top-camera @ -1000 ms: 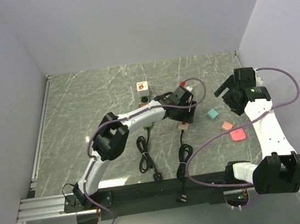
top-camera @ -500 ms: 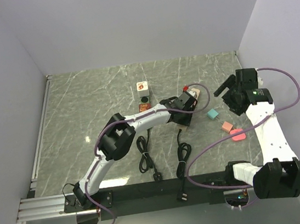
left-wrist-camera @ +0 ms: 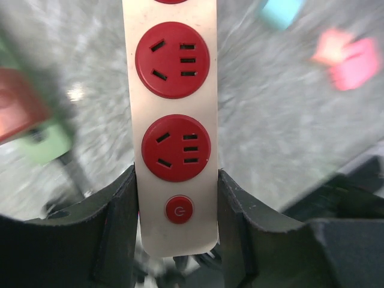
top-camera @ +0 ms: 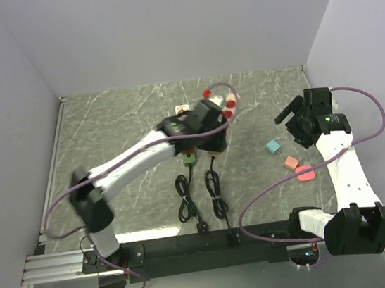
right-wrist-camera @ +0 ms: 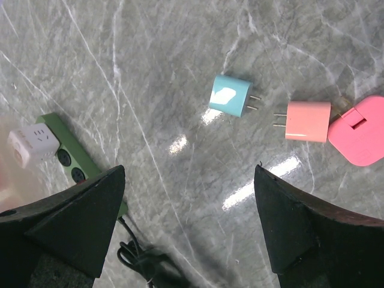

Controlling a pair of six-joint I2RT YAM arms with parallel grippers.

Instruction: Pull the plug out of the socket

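A: Left gripper (left-wrist-camera: 175,175) — status?

B: Clamped on the white power strip with red round sockets (left-wrist-camera: 174,90). Its fingers (left-wrist-camera: 117,222) press the strip's two long edges at the end with the small red power button (left-wrist-camera: 178,210). Two sockets are in clear sight in the wrist view, slots bare.

A: Where's the strip on the top camera?

B: Mid-table, toward the far side, at the tip of the left arm. A black cable (top-camera: 214,184) runs from under the gripper toward the near edge. Can't tell whether the strip touches the grey marble-pattern table (top-camera: 119,125).

A: Right gripper (right-wrist-camera: 187,174)?

B: Jaws wide apart with nothing between them, over the table's right half.

A: Plugs?

B: The right wrist view shows a teal plug adapter (right-wrist-camera: 231,96) and a salmon plug adapter (right-wrist-camera: 307,121) lying flat on the table. Their prongs face each other, near but apart. A flat pink square block (right-wrist-camera: 360,132) sits just beside the salmon one and may be touching it. All three are well apart from the held strip.

A: Anything else?

B: A green power strip (right-wrist-camera: 72,159) lies near the held strip, with a white cube adapter (right-wrist-camera: 33,144) at one end.
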